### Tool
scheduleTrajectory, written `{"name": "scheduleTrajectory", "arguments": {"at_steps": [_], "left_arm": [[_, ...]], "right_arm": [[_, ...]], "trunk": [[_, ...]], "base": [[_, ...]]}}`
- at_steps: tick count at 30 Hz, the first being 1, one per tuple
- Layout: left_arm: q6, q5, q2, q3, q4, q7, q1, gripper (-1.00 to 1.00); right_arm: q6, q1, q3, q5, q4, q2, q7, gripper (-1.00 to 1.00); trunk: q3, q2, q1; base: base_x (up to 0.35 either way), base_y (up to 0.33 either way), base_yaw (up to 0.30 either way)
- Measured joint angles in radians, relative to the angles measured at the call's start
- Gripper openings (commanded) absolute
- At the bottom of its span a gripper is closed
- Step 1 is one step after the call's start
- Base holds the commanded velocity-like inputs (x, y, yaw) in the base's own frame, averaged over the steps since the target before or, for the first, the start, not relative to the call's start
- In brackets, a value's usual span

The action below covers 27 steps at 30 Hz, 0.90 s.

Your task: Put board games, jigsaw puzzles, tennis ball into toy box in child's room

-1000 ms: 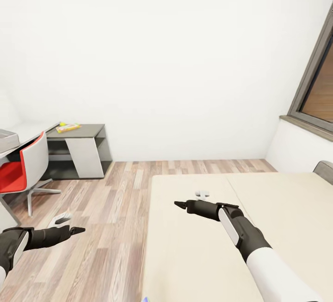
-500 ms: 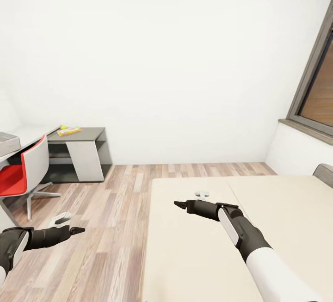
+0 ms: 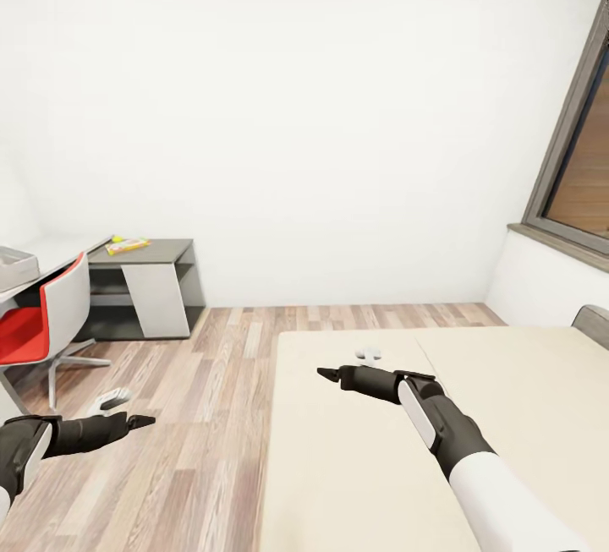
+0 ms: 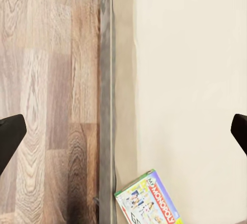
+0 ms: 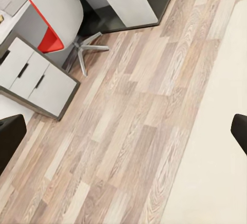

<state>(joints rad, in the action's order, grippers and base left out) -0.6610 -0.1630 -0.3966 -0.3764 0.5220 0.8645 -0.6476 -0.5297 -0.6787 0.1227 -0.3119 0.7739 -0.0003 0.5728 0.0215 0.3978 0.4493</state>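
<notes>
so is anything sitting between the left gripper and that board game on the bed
Nothing visible. In the left wrist view the board game lies flat on the bed near its edge, with bare mattress around it. The left gripper is open and not touching it.

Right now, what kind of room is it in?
Likely a bedroom, probably a child's: a large cream bed on wood-plank floor, a desk with a red-seated swivel chair, and a Monopoly board game lying near the bed's edge.
</notes>
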Motion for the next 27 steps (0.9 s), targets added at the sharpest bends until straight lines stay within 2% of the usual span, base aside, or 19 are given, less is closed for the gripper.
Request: {"name": "scheduleTrajectory", "arguments": {"at_steps": [27], "left_arm": [[0.0,0.0,0.001,0.0,0.0,0.0,-0.001,1.0]], "right_arm": [[-0.001,-0.001,-0.001,0.0,0.0,-0.003,0.0,1.0]], "trunk": [[-0.043,0.001,0.0]], "base": [[0.0,0.0,0.0]]}}
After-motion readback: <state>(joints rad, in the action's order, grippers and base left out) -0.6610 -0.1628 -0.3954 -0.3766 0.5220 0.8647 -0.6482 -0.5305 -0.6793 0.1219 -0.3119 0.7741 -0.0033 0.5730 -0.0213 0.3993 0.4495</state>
